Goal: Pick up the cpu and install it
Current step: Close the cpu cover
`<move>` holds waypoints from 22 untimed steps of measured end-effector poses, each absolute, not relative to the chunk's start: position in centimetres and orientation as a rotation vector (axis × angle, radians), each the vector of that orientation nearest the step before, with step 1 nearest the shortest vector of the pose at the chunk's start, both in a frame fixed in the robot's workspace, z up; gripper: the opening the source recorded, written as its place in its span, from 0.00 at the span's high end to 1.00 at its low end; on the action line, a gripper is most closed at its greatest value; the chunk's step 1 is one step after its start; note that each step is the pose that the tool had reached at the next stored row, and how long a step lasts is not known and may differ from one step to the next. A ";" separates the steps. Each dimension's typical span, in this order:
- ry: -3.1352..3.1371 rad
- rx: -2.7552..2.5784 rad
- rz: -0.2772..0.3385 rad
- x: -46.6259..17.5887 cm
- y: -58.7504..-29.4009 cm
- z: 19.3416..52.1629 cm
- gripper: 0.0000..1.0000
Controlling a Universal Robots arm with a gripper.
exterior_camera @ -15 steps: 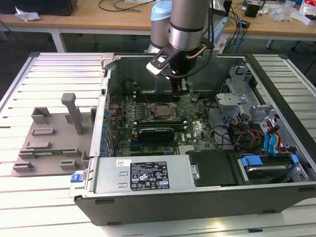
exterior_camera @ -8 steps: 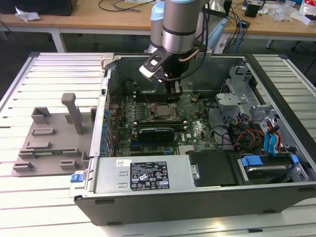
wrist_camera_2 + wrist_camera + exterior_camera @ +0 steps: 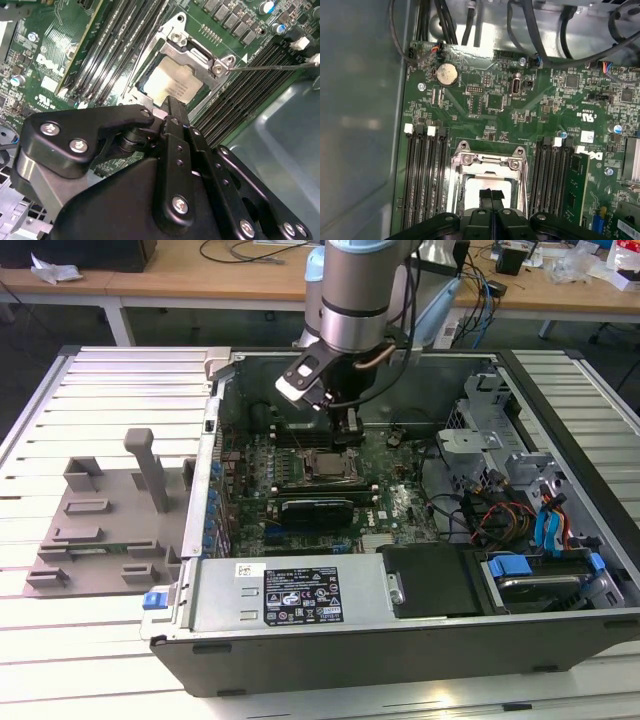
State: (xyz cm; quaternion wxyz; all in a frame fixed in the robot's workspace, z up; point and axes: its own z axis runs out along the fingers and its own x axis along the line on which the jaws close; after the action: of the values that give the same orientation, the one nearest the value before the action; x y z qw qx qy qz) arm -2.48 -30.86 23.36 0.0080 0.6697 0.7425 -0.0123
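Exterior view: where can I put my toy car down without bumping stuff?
Bare ribbed table lies between the grey fixture and the far edge, on the exterior view's left of the case. Inside the case it's crowded: cables, and the end effector by the cpu.

Part of the cpu (image 3: 471, 192) behind the pincer (image 3: 491, 194)
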 end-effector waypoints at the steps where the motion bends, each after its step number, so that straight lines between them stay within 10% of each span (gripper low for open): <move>1: 2.321 2.093 -0.038 -2.5 -30.9 23.3 0.89; 22: 2.322 2.095 -0.041 -4.5 -30.9 20.6 0.89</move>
State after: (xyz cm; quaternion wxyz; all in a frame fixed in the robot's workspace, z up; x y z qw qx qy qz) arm -4.54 -30.86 20.55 0.0069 0.6697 0.7425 -0.0133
